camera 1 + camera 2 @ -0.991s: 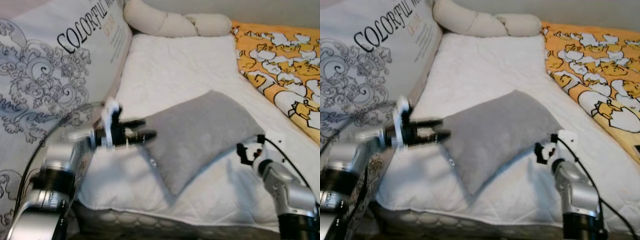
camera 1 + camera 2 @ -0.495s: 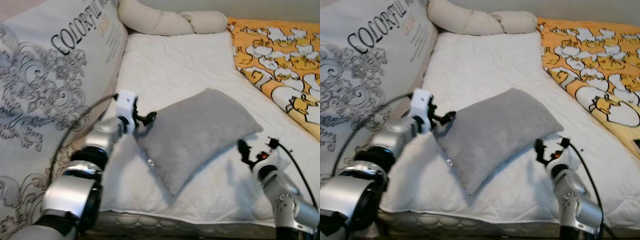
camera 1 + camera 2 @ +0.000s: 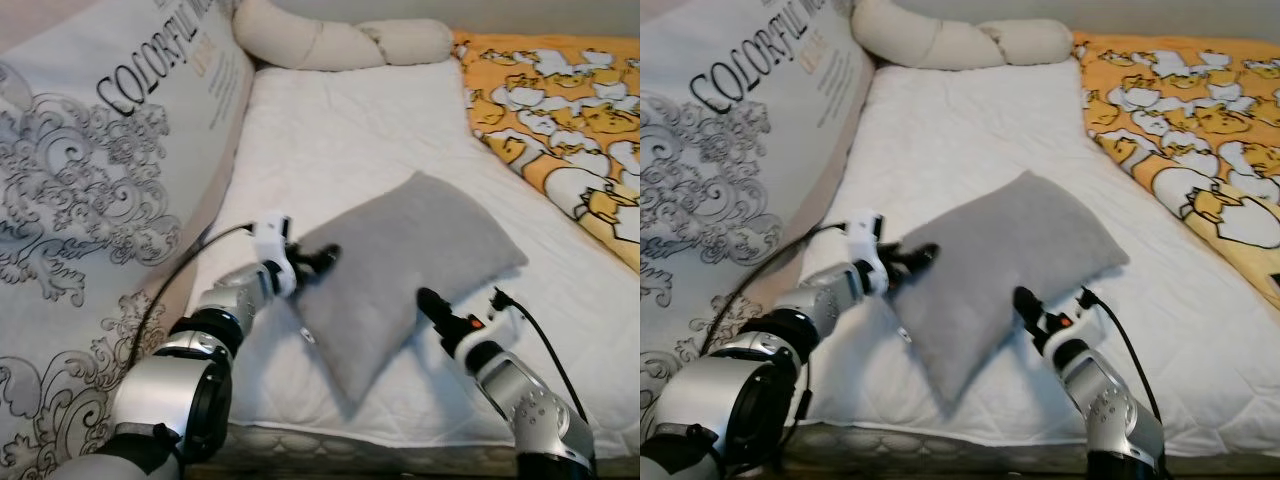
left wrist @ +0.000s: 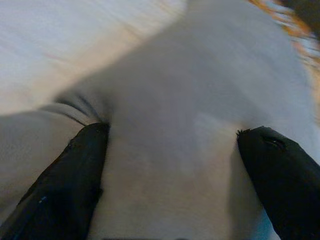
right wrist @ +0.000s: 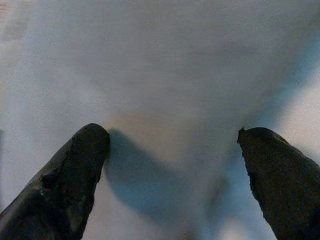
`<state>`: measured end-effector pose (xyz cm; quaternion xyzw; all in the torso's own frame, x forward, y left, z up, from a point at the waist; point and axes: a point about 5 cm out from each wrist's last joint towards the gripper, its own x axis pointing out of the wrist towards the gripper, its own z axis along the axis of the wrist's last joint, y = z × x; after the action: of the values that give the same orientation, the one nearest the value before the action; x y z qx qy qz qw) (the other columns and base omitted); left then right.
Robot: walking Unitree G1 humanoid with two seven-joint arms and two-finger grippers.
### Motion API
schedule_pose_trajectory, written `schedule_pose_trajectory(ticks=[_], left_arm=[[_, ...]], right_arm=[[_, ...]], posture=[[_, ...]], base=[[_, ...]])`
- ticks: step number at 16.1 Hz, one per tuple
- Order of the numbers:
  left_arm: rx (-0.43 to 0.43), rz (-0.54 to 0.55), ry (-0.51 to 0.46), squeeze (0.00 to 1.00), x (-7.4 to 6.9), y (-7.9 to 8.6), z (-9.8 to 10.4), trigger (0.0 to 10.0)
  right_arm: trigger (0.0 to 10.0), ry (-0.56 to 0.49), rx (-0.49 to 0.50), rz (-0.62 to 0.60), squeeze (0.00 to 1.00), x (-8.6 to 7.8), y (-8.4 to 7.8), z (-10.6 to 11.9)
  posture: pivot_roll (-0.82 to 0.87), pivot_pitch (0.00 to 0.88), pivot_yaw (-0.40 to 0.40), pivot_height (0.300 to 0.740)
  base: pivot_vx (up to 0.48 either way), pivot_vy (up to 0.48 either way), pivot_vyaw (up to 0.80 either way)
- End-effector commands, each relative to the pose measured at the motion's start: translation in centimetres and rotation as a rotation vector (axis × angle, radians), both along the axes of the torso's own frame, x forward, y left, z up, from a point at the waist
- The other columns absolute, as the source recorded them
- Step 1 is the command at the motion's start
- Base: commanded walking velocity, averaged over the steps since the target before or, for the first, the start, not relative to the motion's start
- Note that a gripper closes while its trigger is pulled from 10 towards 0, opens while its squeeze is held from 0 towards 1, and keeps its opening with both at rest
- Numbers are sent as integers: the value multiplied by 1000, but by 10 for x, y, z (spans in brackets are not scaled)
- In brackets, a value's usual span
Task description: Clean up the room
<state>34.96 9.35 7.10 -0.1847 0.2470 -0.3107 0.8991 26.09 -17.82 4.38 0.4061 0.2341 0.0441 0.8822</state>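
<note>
A grey pillow (image 3: 410, 260) lies slantwise on the white mattress (image 3: 350, 130). My left gripper (image 3: 318, 262) is at the pillow's left edge, open. In the left wrist view the grey pillow (image 4: 175, 125) bulges between the two spread black fingers (image 4: 75, 180). My right gripper (image 3: 432, 305) is open and sits against the pillow's lower right side. The right wrist view has the pillow (image 5: 175, 75) close ahead of its wide-apart fingers (image 5: 75, 170).
A large white cushion (image 3: 100, 170) printed with grey scrolls and "COLORFUL" leans along the left. A beige knotted bolster (image 3: 340, 42) lies at the bed's far end. A yellow duck-print blanket (image 3: 560, 120) covers the right side. The mattress's front edge (image 3: 400, 440) is near.
Both grippers have closed in on the pillow. The left one slid right onto its edge, and the right one swung left up to its lower side.
</note>
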Motion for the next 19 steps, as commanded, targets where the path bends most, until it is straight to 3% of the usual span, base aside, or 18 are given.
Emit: schedule_pose_trajectory(ticks=[1, 2, 3, 4, 5, 6, 7, 10, 12, 15, 19], left_arm=[[-21, -79, 67, 0, -12, -5, -12, 10000], [-50, -215, 119, 0, -24, -8, -21, 10000], [-36, -236, 121, 0, -27, -7, -24, 10000], [-31, -232, 122, 0, -29, -4, -27, 6824], [-32, -216, 119, 0, -29, -2, -27, 4784], [-26, -186, 102, 0, -28, 2, -28, 0], [0, -180, 85, 0, -28, 5, -30, 0], [135, -185, 44, 0, -31, 18, -37, 0], [195, -115, 21, 0, -28, 27, -38, 0], [194, -53, 3, 0, -24, 30, -35, 0], [67, -98, -14, 0, -21, 15, -26, 0]], right_arm=[[10000, -11, 49, 16, 1000, 2, 4, 2], [10000, 7, 67, 51, 1000, 8, 8, -2], [10000, 13, 62, 62, 0, 10, 9, -4], [10000, 14, 61, 74, 0, 14, 11, -5], [10000, 9, 64, 78, 0, 16, 12, -5], [6039, -3, 66, 82, 0, 20, 12, -3], [0, -7, 65, 80, 0, 22, 12, -3], [0, -9, 38, 66, 0, 27, 8, -5], [0, -20, 22, 42, 0, 29, 4, -6], [0, -28, 20, 39, 0, 28, 3, -7], [0, -36, -2, 41, 0, 26, 1, -10]], posture=[[-161, 0, 54, 740], [-149, 0, 49, 740], [-137, 0, 45, 740], [-125, 0, 40, 740], [-116, 0, 36, 740], [-105, 0, 32, 740], [-98, 0, 29, 740], [-87, 0, 30, 740], [-88, 0, 34, 740], [-92, 0, 37, 740], [-101, 0, 46, 740]], base=[[0, 0, 0], [0, 0, 0], [0, 0, 0], [0, 0, 0], [0, 0, 0], [0, 0, 0], [0, 0, 0], [0, 0, 0], [0, 0, 0], [0, 0, 0], [0, 0, 0]])
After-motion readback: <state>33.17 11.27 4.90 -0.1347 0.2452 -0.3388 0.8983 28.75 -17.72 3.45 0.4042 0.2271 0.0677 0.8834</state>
